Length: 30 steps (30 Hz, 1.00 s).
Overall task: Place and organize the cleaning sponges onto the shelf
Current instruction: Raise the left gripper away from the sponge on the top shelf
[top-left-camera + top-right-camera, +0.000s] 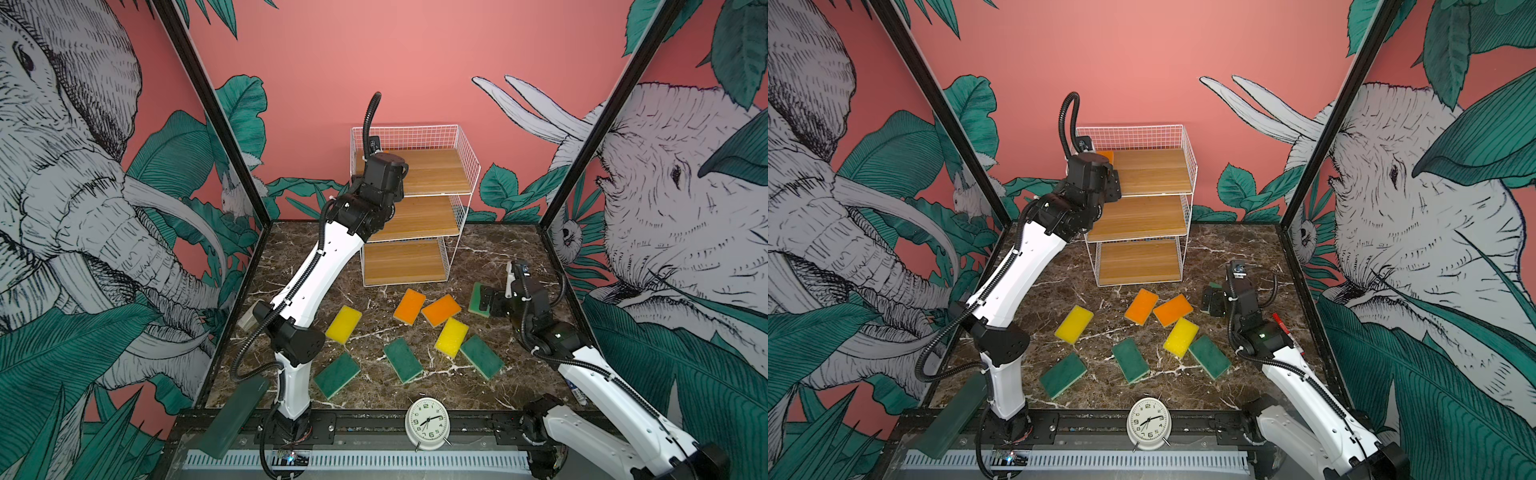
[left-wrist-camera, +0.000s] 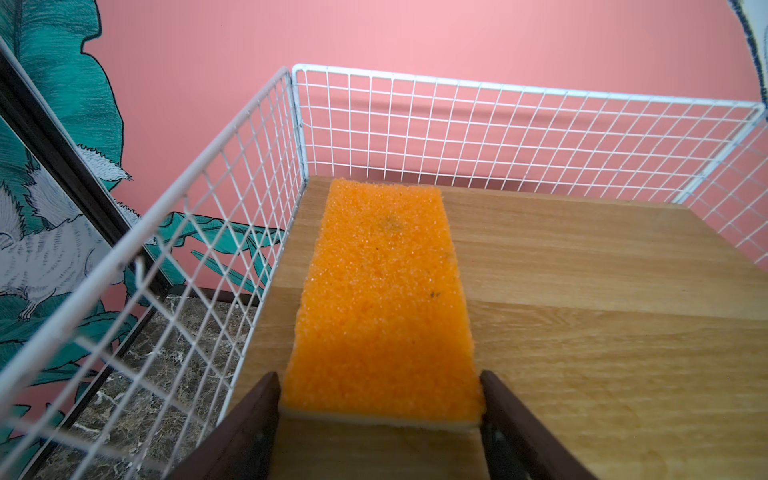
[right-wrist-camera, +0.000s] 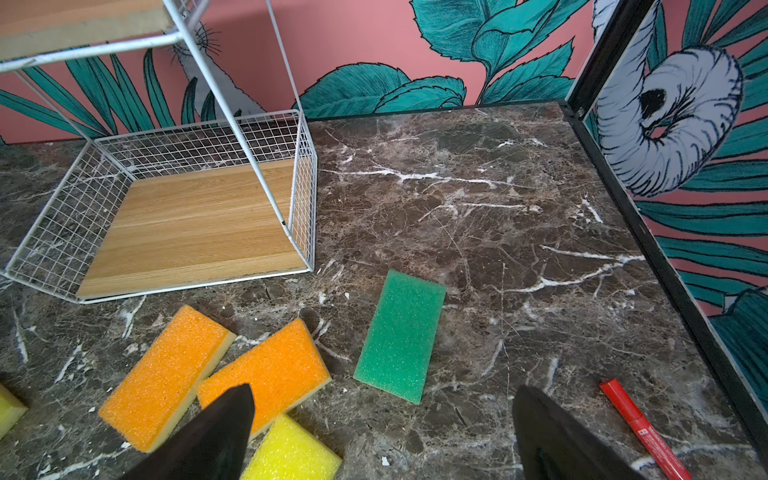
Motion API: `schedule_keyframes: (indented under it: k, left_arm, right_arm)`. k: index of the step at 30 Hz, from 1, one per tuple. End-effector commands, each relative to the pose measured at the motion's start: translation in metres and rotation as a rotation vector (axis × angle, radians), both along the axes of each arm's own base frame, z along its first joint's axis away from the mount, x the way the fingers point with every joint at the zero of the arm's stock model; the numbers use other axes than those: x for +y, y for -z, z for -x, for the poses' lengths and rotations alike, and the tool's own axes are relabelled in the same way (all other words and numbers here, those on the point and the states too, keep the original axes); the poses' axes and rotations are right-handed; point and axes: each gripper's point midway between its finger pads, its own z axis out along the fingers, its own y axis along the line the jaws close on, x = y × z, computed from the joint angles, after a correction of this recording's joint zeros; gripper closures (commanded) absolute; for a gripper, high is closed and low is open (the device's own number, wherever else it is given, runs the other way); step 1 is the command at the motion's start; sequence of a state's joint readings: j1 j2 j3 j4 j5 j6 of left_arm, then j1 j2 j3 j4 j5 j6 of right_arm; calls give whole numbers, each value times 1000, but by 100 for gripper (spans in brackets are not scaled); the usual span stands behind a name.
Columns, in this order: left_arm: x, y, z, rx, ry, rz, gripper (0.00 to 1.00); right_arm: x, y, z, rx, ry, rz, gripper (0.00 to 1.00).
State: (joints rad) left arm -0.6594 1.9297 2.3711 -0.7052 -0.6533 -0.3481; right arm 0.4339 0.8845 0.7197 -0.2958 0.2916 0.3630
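My left gripper (image 2: 378, 374) is shut on one end of an orange sponge (image 2: 382, 291), a finger pressed against each long side. That sponge lies flat on the top board of the shelf (image 2: 582, 291), close to the left mesh wall, and a corner of it shows in a top view (image 1: 1105, 156). The two lower tiers of the shelf (image 1: 436, 170) are bare. On the marble lie two orange (image 1: 409, 306), two yellow (image 1: 343, 324) and three dark green sponges (image 1: 402, 359). My right gripper (image 3: 382, 390) hangs open just short of a fourth green sponge (image 3: 401, 336).
A white alarm clock (image 1: 427, 422) stands at the table's front edge. A red marker (image 3: 640, 428) lies near the right frame rail. Black frame posts and printed walls close in both sides. A small grey object (image 1: 249, 320) sits at the left edge.
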Motion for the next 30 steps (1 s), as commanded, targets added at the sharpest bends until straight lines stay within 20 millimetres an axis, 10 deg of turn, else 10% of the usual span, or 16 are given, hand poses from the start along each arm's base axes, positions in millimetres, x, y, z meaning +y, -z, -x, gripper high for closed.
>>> schedule_keyframes:
  k: [1, 14, 30]
  left_arm:
    - [14, -7, 9, 8, -26, 18, 25]
    - [4, -15, 19, -6, 63, 68, 24]
    - [0, -55, 78, -93, 166, 21, 19]
  right_arm:
    - [0, -6, 0, -33, 8, -15, 1]
    - [-1, -8, 1, -38, 6, -22, 1]
    - [1, -19, 6, -37, -11, -36, 1]
